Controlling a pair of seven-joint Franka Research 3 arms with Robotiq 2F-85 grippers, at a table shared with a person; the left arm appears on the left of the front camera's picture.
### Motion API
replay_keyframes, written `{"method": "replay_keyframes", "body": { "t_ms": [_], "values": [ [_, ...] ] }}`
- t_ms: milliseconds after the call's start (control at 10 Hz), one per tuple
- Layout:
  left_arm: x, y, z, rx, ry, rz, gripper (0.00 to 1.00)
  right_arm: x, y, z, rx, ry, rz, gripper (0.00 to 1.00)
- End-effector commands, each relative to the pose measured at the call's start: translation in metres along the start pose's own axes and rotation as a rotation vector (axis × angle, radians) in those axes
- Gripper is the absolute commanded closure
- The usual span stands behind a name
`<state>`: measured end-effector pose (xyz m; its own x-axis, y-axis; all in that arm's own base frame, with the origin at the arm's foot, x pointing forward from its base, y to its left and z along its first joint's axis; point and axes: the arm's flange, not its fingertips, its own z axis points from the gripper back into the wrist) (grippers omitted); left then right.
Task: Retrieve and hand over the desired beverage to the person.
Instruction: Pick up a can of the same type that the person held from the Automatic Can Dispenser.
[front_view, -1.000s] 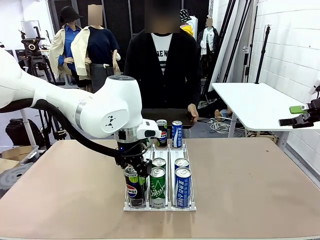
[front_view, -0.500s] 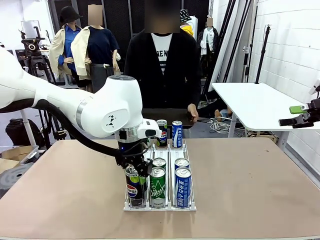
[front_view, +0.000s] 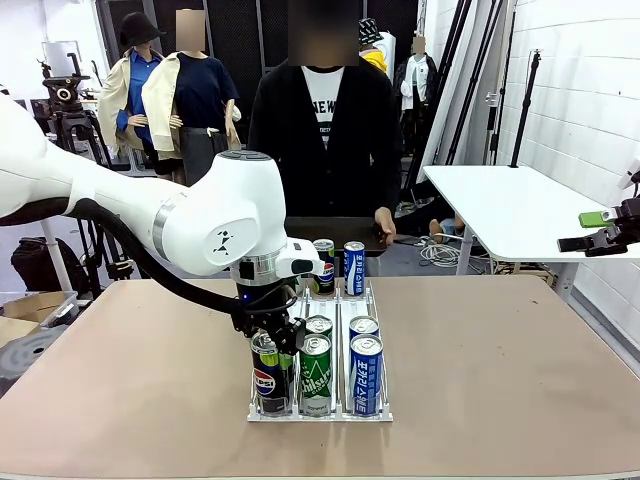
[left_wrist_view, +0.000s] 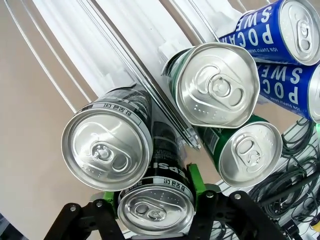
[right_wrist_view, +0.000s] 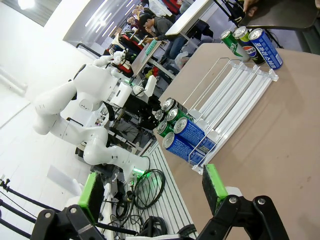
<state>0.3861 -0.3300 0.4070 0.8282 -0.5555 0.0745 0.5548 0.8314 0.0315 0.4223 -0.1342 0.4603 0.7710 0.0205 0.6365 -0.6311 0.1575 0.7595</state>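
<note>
Pepsi can (left_wrist_view: 155, 210), black, stands at the near-left corner of the rack (left_wrist_view: 85, 40), clenched between the green pads of the left gripper (front_view: 278, 338). The rack sits on a tan tabletop (front_view: 500, 370). Beyond the rack stands the person (front_view: 325, 130), and to its right is a white side table (front_view: 510, 205). A green can (front_view: 316, 375) and a blue can (front_view: 366, 375) crowd beside the held one. The right gripper (right_wrist_view: 152, 192) hangs released, well right of the rack.

- Left arm (front_view: 200, 225): glossy white rounded shells, black cable trailing beneath.
- Right gripper (right_wrist_view: 152, 192): black linkage, green pads (right_wrist_view: 215, 187), small pale rivets, possibly screws.
- Person (front_view: 322, 130): black open jacket, lettered white T-shirt.
</note>
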Motion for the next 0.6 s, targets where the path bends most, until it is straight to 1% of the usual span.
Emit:
{"method": "replay_keyframes", "body": {
  "t_ms": [0, 200, 500],
  "values": [
    [0.0, 0.0, 0.0, 0.004, 0.0, -0.003, 1.0, -0.001, 0.001, -0.001, 0.007, -0.006, 0.012, 0.0],
    [0.0, 0.0, 0.0, 0.0, 0.0, 0.0, 1.0, -0.001, 0.001, -0.001, 0.007, -0.006, 0.012, 0.0],
    [0.0, -0.011, 0.044, 0.069, -0.015, 0.11, 1.0, -0.001, 0.001, -0.001, 0.007, -0.006, 0.012, 0.0]
  ]
}}
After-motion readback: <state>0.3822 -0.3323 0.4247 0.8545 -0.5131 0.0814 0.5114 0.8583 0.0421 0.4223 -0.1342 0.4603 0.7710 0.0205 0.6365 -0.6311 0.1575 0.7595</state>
